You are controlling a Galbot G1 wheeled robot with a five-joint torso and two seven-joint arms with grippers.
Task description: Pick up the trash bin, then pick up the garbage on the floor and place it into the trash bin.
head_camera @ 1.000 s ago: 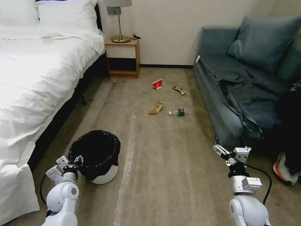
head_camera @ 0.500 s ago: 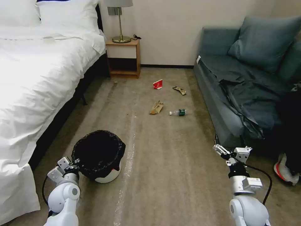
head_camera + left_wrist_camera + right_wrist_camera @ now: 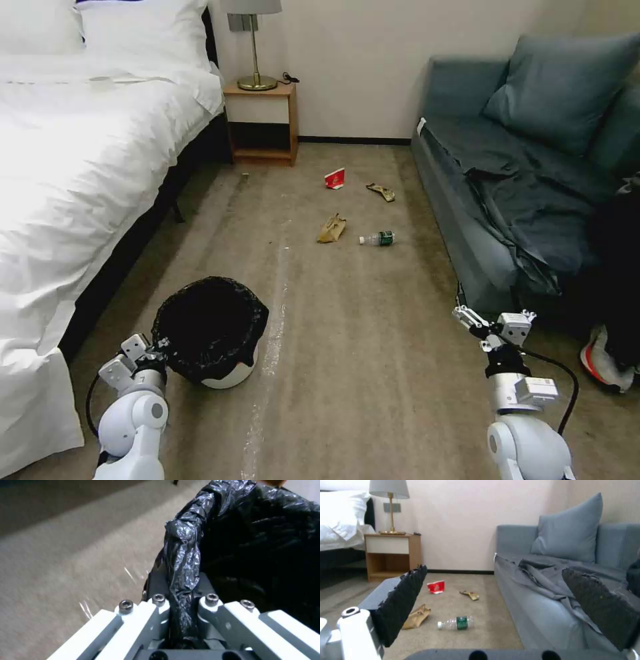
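Note:
The trash bin (image 3: 223, 373), white with a crinkled black bag over its rim (image 3: 186, 555), hangs at the lower left, tilted. My left gripper (image 3: 157, 348) is shut on its near rim, the bag pinched between the fingers (image 3: 160, 600). The garbage lies on the carpet far ahead: a crumpled brown paper bag (image 3: 331, 229), a clear bottle with a green label (image 3: 378, 238), a red-and-white carton (image 3: 335, 178) and a flat brownish wrapper (image 3: 381, 192). My right gripper (image 3: 490, 323) hovers at the lower right by the sofa, open and empty, its fingers (image 3: 403, 597) wide apart.
A white bed (image 3: 80, 167) runs along the left. A wooden nightstand (image 3: 261, 123) with a lamp stands against the back wall. A blue-grey sofa (image 3: 533, 180) lines the right side. A shoe (image 3: 603, 367) shows at the right edge. Bare carpet (image 3: 353, 347) stretches between me and the litter.
The bin has lifted and shifted slightly to the right in my left gripper, tilting more. The view has swayed a little. The right arm and the litter have stayed put.

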